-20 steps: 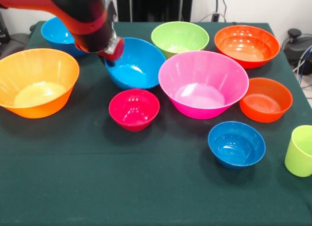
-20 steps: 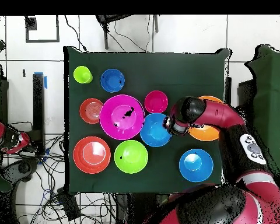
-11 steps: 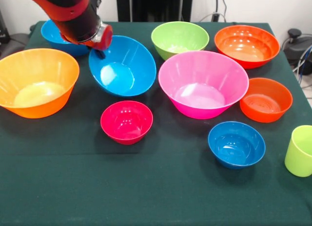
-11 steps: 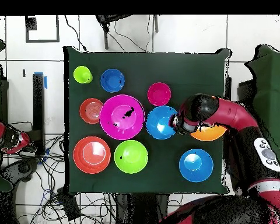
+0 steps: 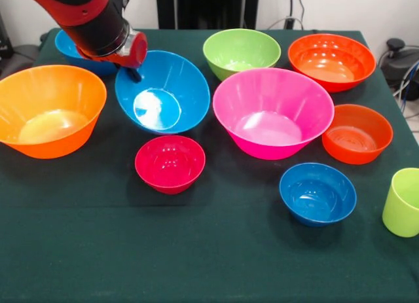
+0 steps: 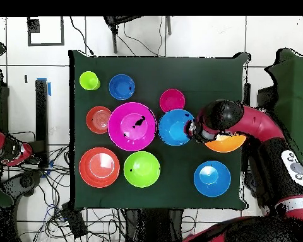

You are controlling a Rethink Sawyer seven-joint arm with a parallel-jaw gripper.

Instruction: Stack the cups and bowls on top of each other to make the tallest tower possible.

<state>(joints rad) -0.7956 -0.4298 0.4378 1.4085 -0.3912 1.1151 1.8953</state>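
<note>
Medium blue bowl (image 5: 163, 92) has been tipped up a bit further over the last second: it was already tilted and is still leaning, mouth facing the camera, rim at the arm side lifted. Gripper (image 5: 133, 72) is at that raised rim and looks clamped on it; the finger gap itself is hidden behind the wrist, so that's a judgement from the bowl hanging tilted. Between 0.5 s ago and now the change is small, a bit more tilt and a slight shift toward the large orange bowl (image 5: 49, 108).

The small crimson bowl (image 5: 170, 163) has been displaced, now sitting further toward the near edge, close by the blue one. In the overhead view the blue bowl (image 6: 176, 126) is just beside the large pink bowl (image 6: 132, 126), with the crimson one (image 6: 172, 100) right next to the blue one.

Meaning: pick of the first piece is under way, grip seems to hold. No tower yet, everything else sits single on the green tablecloth (image 5: 196, 250): lime-green cup (image 5: 402, 203), small blue bowl (image 5: 318, 193), green bowl (image 5: 241, 51), two red-orange bowls (image 5: 332, 59), second medium blue bowl (image 5: 73, 46) behind the arm.

Risk: rim pinch on glossy plastic, bowl could slip or swing.
</note>
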